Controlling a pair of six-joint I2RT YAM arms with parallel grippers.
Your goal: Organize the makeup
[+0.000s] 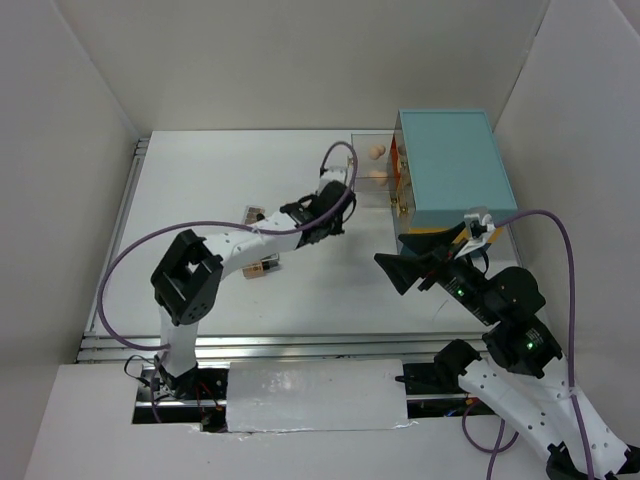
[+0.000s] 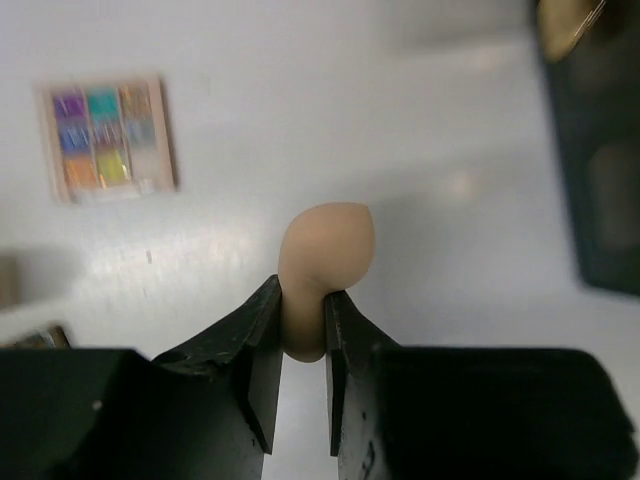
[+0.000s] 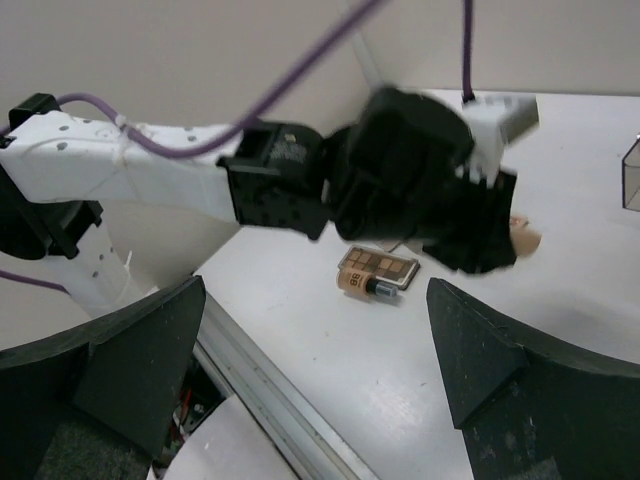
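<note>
squeezing the soft peach egg-shaped sponge point(image 2: 325, 250), the left claw point(image 2: 302, 300) is closed tight on its lower end. the sponge sticks out past the black fingers with its round tip pointing away from the claw, so its long way runs the same way as the fingers. it looks to be held up over the white table point(image 2: 300, 100), not lying on it.

in the top view the clear plastic box point(image 1: 362, 192) sits next to the big teal case point(image 1: 450, 165), just up and to the right of the left claw. two more peach sponges point(image 1: 375, 152) lie inside it, so that is likely where this one goes. the left arm is the nearer one, and it has the sponge.

the right claw point(image 3: 315, 300) is wide open and holds nothing. a flat palette of bright colour squares point(image 2: 108, 140), a brown palette point(image 3: 378, 265) and a little black-capped bottle point(image 3: 372, 288) lie on the table, well apart from the box.
</note>
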